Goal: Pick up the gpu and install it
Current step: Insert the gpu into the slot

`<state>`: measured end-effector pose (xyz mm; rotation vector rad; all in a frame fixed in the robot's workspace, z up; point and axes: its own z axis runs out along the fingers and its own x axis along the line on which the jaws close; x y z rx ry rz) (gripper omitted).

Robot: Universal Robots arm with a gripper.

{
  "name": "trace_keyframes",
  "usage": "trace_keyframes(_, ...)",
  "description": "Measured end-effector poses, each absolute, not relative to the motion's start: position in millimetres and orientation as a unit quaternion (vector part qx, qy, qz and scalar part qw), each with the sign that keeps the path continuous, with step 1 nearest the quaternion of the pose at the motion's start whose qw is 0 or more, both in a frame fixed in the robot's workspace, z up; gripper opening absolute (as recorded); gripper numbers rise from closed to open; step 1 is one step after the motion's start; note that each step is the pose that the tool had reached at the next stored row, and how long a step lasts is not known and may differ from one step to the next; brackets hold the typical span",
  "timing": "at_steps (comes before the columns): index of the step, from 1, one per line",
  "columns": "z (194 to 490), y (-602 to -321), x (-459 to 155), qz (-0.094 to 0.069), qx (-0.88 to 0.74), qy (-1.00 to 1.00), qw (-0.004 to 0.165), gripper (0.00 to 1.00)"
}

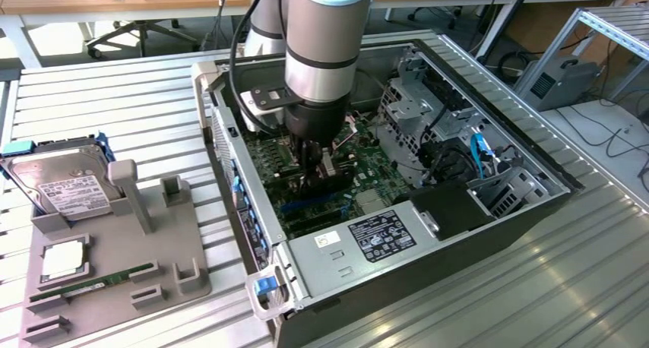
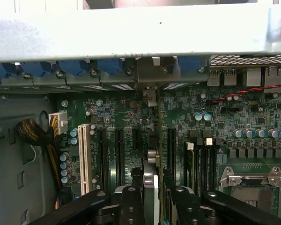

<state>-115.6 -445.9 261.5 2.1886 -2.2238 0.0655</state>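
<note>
The gpu [image 2: 151, 173] is seen edge-on in the wrist view, a thin dark card standing between my gripper's [image 2: 152, 206] black fingers [image 2: 129, 206], which are shut on it. Its far end reaches toward the case's rear slot wall [image 2: 150, 70]. It hangs over the black expansion slots [image 2: 118, 154] of the green motherboard [image 2: 253, 117], beside a white slot [image 2: 84, 159]. In the exterior view the arm reaches down into the open PC case [image 1: 487, 234], and the gripper [image 1: 316, 166] holds the dark gpu [image 1: 322, 185] just above the motherboard [image 1: 375, 177].
A grey fixture tray [image 1: 112, 264] at the exterior view's left holds a hard drive [image 1: 63, 185], a RAM stick [image 1: 91, 281] and a CPU [image 1: 63, 261]. Inside the case are the power supply [image 1: 375, 238], drive cage [image 1: 416, 112], yellow cable bundle [image 2: 33, 136] and CPU socket [image 2: 253, 187].
</note>
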Motion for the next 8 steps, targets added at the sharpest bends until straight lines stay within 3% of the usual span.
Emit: trace_keyframes(8, 259.4, -446.0, -115.7, 0.022, 0.701, -0.712, 0.011, 0.27)
